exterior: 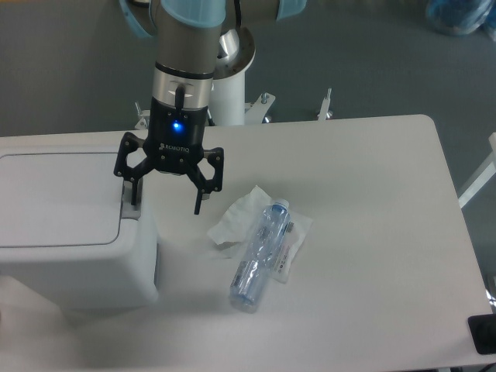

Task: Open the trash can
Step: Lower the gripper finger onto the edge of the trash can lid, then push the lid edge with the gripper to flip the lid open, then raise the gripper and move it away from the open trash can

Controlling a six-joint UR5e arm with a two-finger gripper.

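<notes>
Camera view, far left first: the trash can sits on the left part of the table, and its flat lid is down and flush, so nothing's open yet. The whole job is still ahead. Right at the lid's right-hand edge there's the grey push tab, and over it hangs the gripper, jaws spread wide, nothing held between them. Its left finger comes down right by that tab; from this angle I can't say whether it's touching or just above. The right finger hangs over bare table beside the bin. Further right, untouched, a clear bottle lies on crumpled paper.
</notes>
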